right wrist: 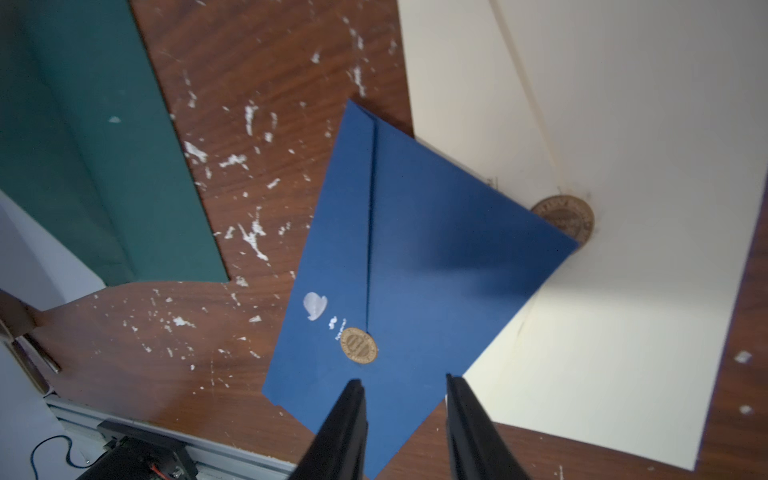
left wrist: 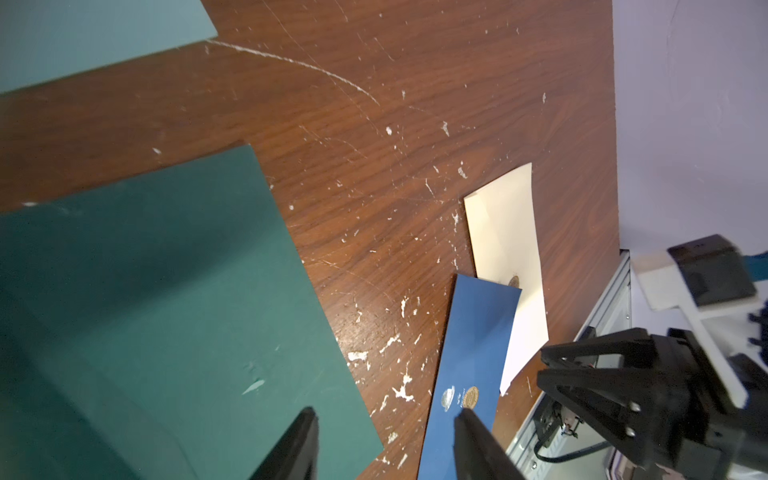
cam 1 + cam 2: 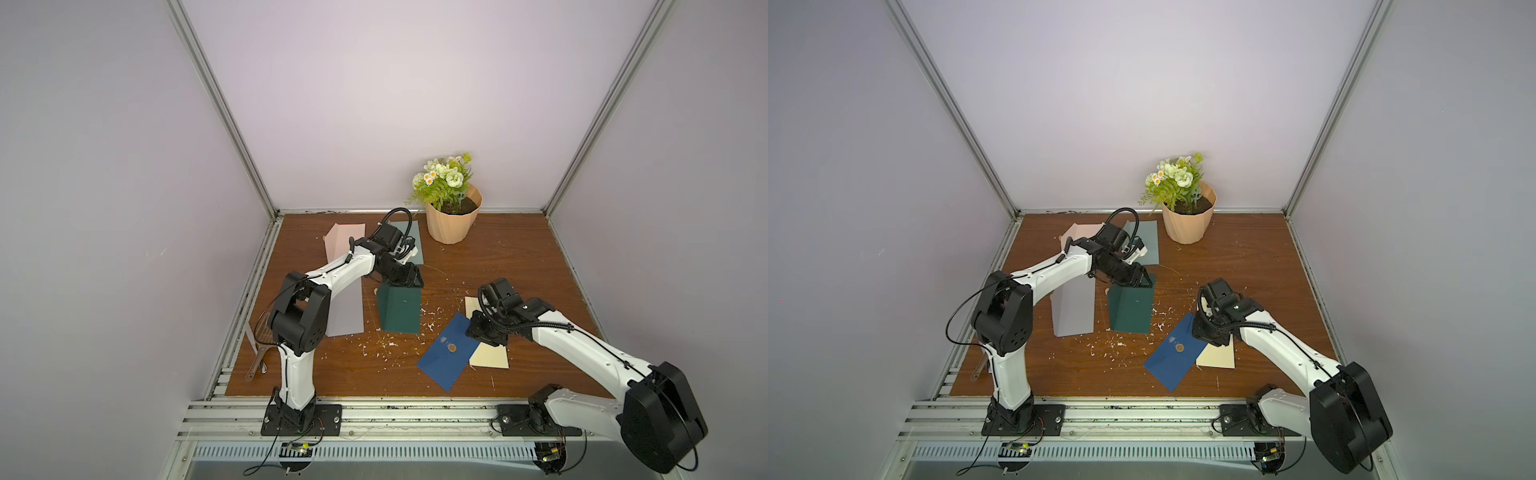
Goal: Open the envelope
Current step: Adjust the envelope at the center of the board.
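On the wooden desk [image 3: 519, 266], toward the right arm's side, we see the blue envelope [image 3: 446, 357] lying flat and aslant. Its flap is down and fastened by a round gold seal [image 1: 358, 345]. One corner overlaps a cream envelope [image 3: 492, 357], whose own seal is half hidden under the blue edge. We find the right tool [image 1: 403, 379] low over the end of the blue envelope nearest the cream one. Its jaws stand parted, blue paper shows in the gap, and nothing is pinched between them. Whether the fingertips touch the paper we cannot tell.

The left tool [image 2: 385, 411] hangs at the far edge of a dark green envelope [image 3: 401, 311] near the middle of the desk, jaws likewise apart and holding nothing. That envelope has a crease along one long side. Just beside it, partly under the left arm, lies a grey envelope [image 3: 347, 311]. Farther back we see a pink envelope [image 3: 343, 241] and a pale teal envelope [image 3: 415, 228], with a potted plant [image 3: 453, 220] by the back wall. White flecks [image 3: 386, 345] are scattered over the wood between the green and blue envelopes.
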Controlling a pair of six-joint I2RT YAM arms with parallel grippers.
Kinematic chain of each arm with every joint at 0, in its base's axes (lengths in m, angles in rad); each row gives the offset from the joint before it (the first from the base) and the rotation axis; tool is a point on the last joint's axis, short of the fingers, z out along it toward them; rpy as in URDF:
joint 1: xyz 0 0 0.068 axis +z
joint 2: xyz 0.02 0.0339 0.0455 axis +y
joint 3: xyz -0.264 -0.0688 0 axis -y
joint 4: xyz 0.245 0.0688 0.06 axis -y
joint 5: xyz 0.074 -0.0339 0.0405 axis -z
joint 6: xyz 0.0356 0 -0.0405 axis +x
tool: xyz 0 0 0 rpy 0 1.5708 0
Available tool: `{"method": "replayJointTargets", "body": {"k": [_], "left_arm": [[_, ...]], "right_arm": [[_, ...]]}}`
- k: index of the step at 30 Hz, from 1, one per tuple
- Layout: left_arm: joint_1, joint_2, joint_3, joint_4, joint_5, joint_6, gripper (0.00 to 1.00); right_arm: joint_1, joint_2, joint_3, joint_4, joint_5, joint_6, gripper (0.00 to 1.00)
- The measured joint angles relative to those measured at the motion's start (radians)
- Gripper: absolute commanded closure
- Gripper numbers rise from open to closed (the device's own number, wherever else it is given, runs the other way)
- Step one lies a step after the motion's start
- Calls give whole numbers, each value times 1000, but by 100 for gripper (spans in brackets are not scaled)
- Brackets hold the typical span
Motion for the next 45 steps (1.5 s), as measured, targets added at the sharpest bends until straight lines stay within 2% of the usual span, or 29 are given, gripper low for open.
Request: {"method": "replayJointTargets", "body": {"k": [10, 22, 27, 31, 34, 40, 45], "left_arm": [[-14, 10, -3, 9, 74, 18, 46], [-16, 10, -70, 13, 90, 31, 46], [-16, 10, -80, -6, 89, 58, 46], [-16, 8, -82, -15, 88, 77, 46], [-16, 0, -92, -16, 89, 90, 46], [-16, -3, -94, -24, 98, 101, 47], [-19, -3, -81, -32, 115, 107, 47]], "right_arm": [[0, -116, -202, 63, 10, 163, 62], [-16, -121, -212, 50, 93, 253, 65], [-59, -200, -245, 7, 176, 309, 65], [-81, -295, -273, -63, 243, 357, 55], [-88, -351, -285, -109, 272, 382, 54], [-89, -386, -269, -153, 279, 373, 52], [-89, -306, -116, -126, 302, 295, 52]]}}
